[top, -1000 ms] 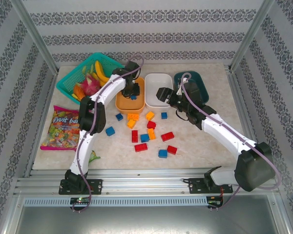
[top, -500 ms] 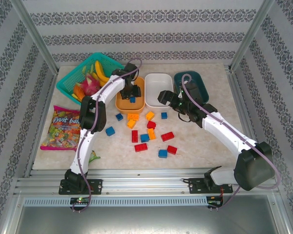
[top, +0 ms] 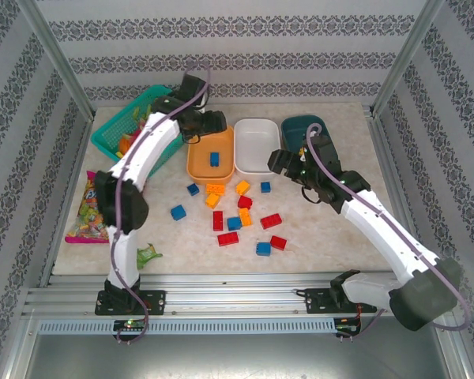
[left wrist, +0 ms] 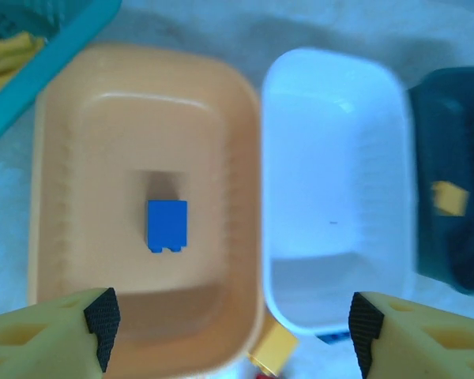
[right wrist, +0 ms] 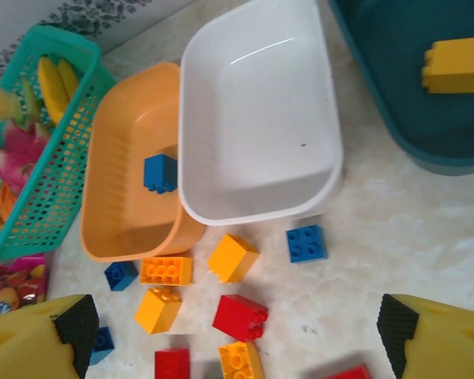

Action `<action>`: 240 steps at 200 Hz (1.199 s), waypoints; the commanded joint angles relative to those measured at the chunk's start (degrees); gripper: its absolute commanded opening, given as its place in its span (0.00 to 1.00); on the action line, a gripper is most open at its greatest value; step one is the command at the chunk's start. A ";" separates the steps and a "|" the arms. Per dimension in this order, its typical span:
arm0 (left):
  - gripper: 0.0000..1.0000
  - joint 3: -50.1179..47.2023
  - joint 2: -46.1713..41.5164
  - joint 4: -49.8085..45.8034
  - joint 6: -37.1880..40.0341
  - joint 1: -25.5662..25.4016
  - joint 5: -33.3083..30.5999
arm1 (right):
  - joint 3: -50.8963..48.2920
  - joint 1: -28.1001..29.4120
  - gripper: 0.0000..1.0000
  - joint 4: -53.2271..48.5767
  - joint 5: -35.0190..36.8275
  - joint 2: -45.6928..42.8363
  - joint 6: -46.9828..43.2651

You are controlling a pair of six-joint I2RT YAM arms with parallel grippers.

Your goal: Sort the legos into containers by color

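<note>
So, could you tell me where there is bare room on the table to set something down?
The white plastic tub is empty. The marbled tabletop is bare right of the dark teal plastic tub and along the far strip behind the tubs. It is crowded in the middle, where small loose bricks cluster before the orange plastic tub.

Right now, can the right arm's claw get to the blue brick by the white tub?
Probably yes. The right claw hangs open and empty near the blue brick, which lies on bare table just clear of the white tub, with nothing over it.
</note>
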 commanded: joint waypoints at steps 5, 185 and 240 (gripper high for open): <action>0.81 -11.37 -9.97 6.80 -0.76 0.48 4.01 | 2.77 2.95 0.91 -10.14 8.00 -1.10 4.06; 0.86 -68.20 -50.73 24.59 -5.42 -8.88 14.64 | -10.63 7.65 0.66 -2.51 -2.12 22.04 45.70; 0.86 -68.46 -51.79 24.63 -6.04 -9.06 14.32 | -9.57 7.65 0.57 -1.34 -3.88 26.54 47.61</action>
